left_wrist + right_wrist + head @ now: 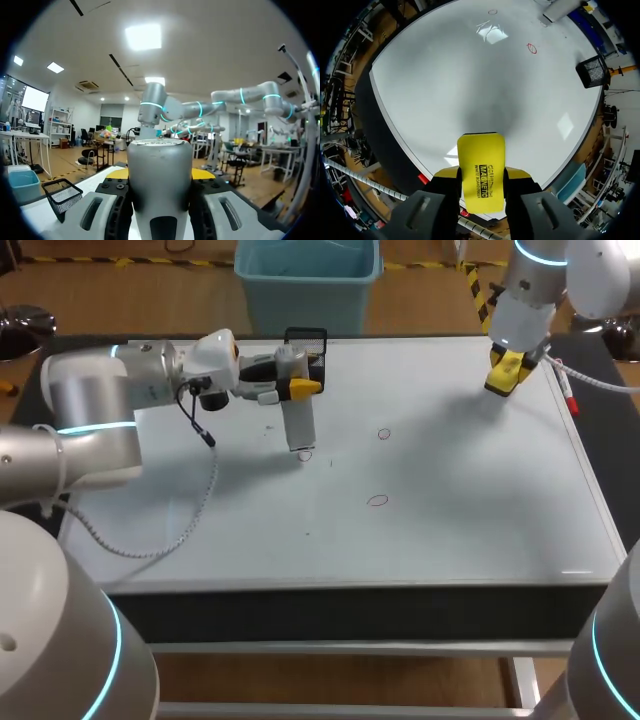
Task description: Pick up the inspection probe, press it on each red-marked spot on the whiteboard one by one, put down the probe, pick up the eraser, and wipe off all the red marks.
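White glossy whiteboard [460,540] on the table: left gripper [298,388] clamped on the grey cylindrical inspection probe [299,425], long axis upright, tip just above the board. The nearest red ring [384,434] lies right at the probe's tip. Right gripper [508,375], at the far corner, grips the yellow block eraser [481,167].

One probe [300,422], one eraser [481,167], three red marks [384,434], one whiteboard [450,530], one mesh basket [306,339]

The probe [300,425] is held just above the whiteboard [450,530] left of centre, the mesh basket [306,339] sitting at its twelve o'clock, marks [384,434] lying at three and four, the eraser [508,372] hanging at two.
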Robot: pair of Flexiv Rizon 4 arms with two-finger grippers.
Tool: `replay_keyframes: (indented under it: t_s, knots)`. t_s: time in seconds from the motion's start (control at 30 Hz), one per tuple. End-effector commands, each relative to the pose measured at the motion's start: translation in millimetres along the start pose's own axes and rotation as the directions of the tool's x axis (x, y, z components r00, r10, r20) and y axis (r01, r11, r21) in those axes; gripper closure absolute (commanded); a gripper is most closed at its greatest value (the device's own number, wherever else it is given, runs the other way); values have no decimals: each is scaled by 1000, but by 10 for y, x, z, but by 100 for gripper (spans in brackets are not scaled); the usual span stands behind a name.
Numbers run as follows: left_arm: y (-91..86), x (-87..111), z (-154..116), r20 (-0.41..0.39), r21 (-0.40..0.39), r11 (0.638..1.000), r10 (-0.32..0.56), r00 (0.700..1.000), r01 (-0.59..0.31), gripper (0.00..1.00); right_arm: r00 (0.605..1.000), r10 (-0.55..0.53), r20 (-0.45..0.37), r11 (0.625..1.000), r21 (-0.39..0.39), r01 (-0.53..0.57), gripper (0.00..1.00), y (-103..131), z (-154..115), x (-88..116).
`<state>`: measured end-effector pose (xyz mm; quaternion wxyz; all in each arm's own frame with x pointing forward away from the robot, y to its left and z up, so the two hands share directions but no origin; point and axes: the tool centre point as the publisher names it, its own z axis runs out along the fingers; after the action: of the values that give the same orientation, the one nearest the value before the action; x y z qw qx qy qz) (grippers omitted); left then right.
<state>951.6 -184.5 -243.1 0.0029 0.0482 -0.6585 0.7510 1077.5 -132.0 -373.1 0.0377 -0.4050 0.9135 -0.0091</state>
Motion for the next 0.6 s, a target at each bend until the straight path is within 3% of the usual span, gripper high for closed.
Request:
replay_keyframes:
  t_s: [0.03,0.6]
  knots:
    - [48,14,27,15,6,1000,2,1000,-2,100,1000,-2,-2,1000,2,2,100,-4,-9,4]
    - [139,9,3,4,4,1000,12,1000,-12,100,1000,-2,-2,1000,2,2,100,-4,-9,4]
